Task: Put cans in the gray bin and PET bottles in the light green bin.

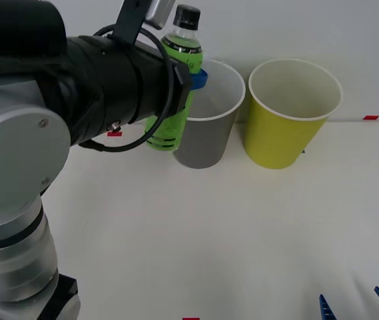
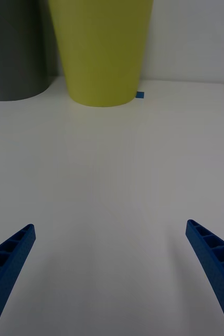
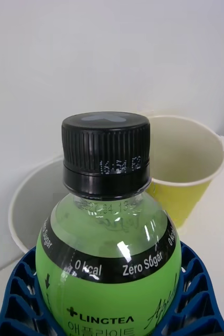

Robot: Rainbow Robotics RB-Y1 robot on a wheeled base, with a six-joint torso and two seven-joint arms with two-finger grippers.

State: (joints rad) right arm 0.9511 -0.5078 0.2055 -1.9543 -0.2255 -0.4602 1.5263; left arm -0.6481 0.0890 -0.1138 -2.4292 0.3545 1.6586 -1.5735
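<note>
PET bottle [image 3: 109, 252], green label, black cap: upright, clamped between my left gripper [image 3: 106, 299] fingers, held up just beside the gray bin [image 1: 206, 137]. Light green bin [image 1: 289, 120]: next to it. My right gripper [image 2: 112, 273]: fingers apart, low over the table [image 1: 229, 233].
</note>
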